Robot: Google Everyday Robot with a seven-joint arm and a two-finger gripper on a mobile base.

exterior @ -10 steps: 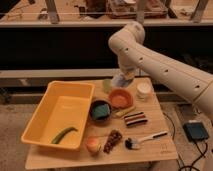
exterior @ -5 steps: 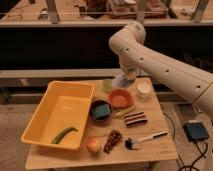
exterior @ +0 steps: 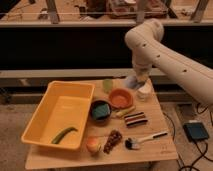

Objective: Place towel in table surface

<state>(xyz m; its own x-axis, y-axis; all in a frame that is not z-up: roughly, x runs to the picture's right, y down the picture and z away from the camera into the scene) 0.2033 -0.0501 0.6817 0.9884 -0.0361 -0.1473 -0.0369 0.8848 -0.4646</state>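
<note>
Not much has changed. The arm (exterior: 165,55) seems to have slid a little to the right at the back of the table (exterior: 160,150). The gripper (exterior: 138,79) is high up there, by the far edge. Nothing on the table has moved. The bin (exterior: 50,97), the orange bowl (exterior: 120,98), the green cup (exterior: 107,85) and the white cup (exterior: 145,92) all sit where they were.

A pale blue patch right at the gripper looks like the towel (exterior: 131,82). It is between the green cup and the white cup, just behind the orange bowl. I think this means the arm is still carrying the towel to the right. The job looks close to its end, but I would not call it done yet.

Some things are hard to see. I cannot tell how wide the gripper is open, if at all, but it has hold of the towel. I cannot tell if the towel lies on the table or hangs above it. Part of the towel may be hidden by the gripper, so its shape is not clear. The arm is cut off at the right side, and the base is out of view. A dark box (exterior: 195,131) lies on the floor to the right, and I cannot say what it is
</note>
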